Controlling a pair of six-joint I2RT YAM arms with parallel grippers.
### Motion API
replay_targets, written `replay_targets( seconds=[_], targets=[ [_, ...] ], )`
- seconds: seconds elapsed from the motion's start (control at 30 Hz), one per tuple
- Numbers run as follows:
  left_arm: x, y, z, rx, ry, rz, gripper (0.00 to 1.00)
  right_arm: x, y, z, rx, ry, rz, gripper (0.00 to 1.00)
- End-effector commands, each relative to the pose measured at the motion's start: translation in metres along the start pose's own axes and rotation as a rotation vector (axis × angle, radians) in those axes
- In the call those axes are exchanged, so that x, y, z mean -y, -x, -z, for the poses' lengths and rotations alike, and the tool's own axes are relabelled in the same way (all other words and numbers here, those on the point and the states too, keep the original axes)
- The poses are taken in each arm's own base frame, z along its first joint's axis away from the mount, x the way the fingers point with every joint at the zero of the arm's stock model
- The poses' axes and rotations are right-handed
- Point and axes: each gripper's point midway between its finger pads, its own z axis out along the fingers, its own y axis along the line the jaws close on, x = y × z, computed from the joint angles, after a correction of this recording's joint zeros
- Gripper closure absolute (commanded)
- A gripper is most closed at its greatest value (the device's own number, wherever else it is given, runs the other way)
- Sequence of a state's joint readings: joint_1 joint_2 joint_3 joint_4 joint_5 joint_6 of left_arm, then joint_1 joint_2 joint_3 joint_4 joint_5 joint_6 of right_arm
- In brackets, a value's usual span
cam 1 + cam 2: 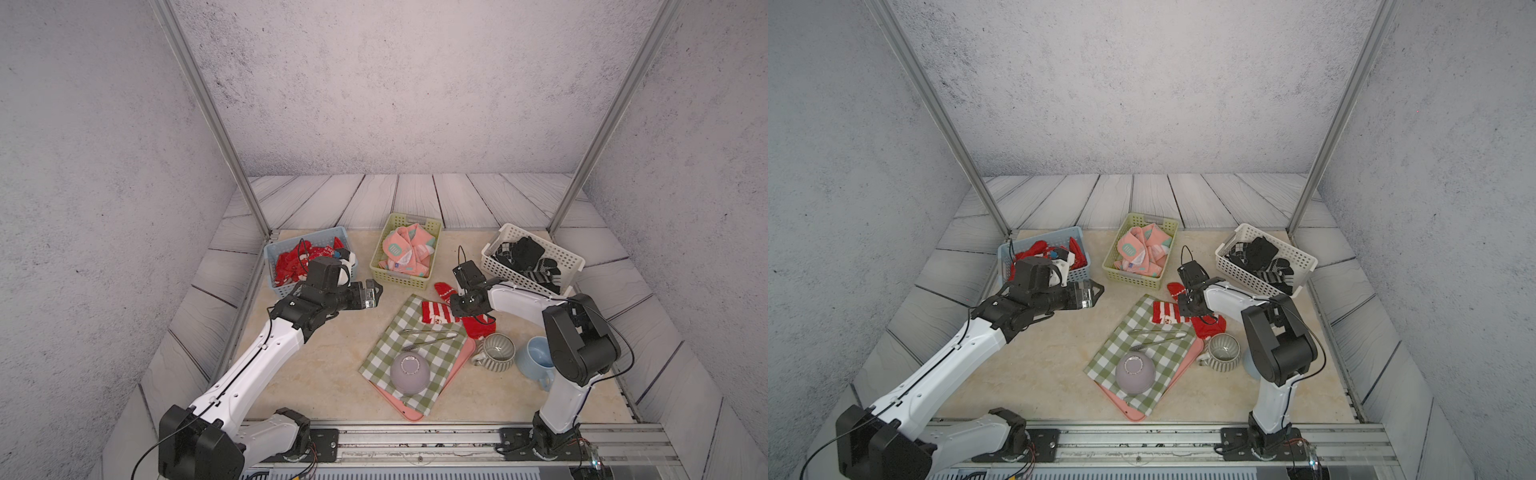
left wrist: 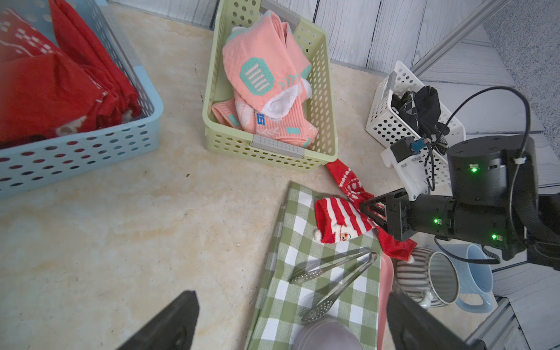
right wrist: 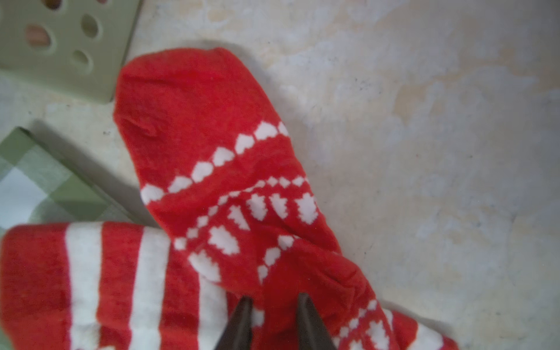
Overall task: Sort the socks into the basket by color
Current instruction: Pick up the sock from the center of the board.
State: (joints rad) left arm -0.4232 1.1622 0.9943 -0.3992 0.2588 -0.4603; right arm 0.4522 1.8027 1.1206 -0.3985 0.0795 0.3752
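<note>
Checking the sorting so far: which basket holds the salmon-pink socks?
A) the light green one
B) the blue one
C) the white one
A: the salmon-pink socks lie in the light green basket, while the blue basket holds red socks and the white basket dark socks.

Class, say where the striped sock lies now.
In a top view, the striped sock lies on the checked cloth's far right edge, beside the printed red sock the right claw pinches.
</note>
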Motion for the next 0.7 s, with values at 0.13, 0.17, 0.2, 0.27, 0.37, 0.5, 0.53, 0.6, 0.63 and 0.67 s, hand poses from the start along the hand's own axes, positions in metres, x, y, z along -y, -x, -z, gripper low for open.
replay_targets(
  seconds=[0.13,0.17,0.2,0.27,0.37,0.5,0.53,0.6,0.63,0.67],
  targets=[
    [0.003,0.0,-0.002,0.005,-0.014,-0.001,0.0,0.001,0.005,0.019,0.04,0.013,-0.01,0.91],
    [0.003,0.0,-0.003,0.005,-0.015,-0.002,0.0,0.001,0.006,0.021,0.042,0.016,-0.01,0.93],
    [0.003,0.0,-0.003,0.004,-0.017,-0.001,0.0,0.001,0.008,0.025,0.049,0.02,-0.01,0.94],
    [0.003,-0.001,-0.004,0.002,-0.019,-0.002,0.0,-0.001,0.011,0.032,0.063,0.028,-0.011,0.95],
    [0.004,-0.001,-0.004,0.002,-0.018,-0.007,0.0,-0.001,0.016,0.044,0.098,0.04,-0.016,0.99],
    [0.006,0.0,-0.005,0.004,-0.023,-0.011,0.0,-0.003,0.02,0.056,0.121,0.06,-0.017,0.99],
    [0.007,0.0,-0.005,0.003,-0.027,-0.01,0.0,-0.004,0.02,0.059,0.124,0.065,-0.019,0.99],
    [0.009,0.0,-0.006,0.004,-0.036,-0.016,0.0,-0.006,0.019,0.063,0.129,0.079,-0.018,1.0],
    [0.011,0.0,-0.006,0.004,-0.044,-0.017,0.0,-0.007,0.019,0.068,0.138,0.089,-0.019,1.0],
    [0.012,0.0,-0.007,0.003,-0.052,-0.02,0.0,-0.008,0.02,0.072,0.15,0.1,-0.019,1.0]
  ],
)
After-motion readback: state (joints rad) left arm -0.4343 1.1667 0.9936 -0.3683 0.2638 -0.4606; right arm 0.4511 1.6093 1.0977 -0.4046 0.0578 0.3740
